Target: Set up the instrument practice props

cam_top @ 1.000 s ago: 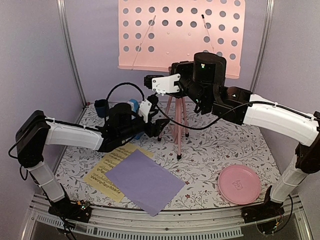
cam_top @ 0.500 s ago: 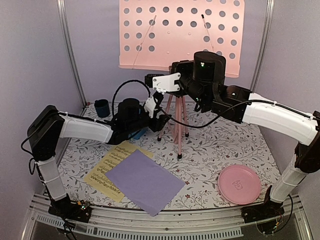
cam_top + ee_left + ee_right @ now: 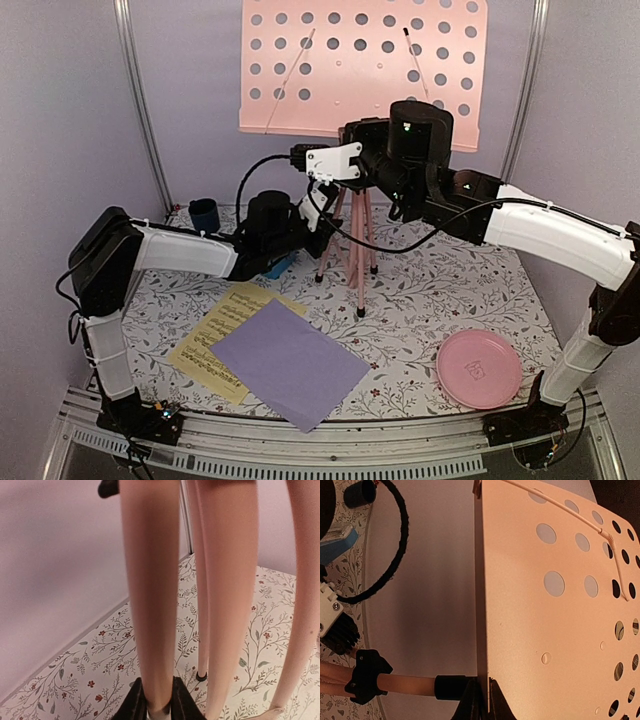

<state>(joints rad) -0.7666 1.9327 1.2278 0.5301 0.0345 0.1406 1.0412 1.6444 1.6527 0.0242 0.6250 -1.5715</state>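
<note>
Pink tripod music stand (image 3: 353,250) is upright, perforated desk (image 3: 350,105) up top. My left gripper (image 3: 159,707) clamps one leg (image 3: 150,580), right gripper (image 3: 482,701) pinches the desk's edge; only the wrist cams show that.

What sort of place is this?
Probably a robot test booth: two arms bolted at a floral-covered table's edge, plain walls close around, a pink music stand and yellow music sheet as props.

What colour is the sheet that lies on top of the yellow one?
Plain lavender sheet; top external view shows it best.
</note>
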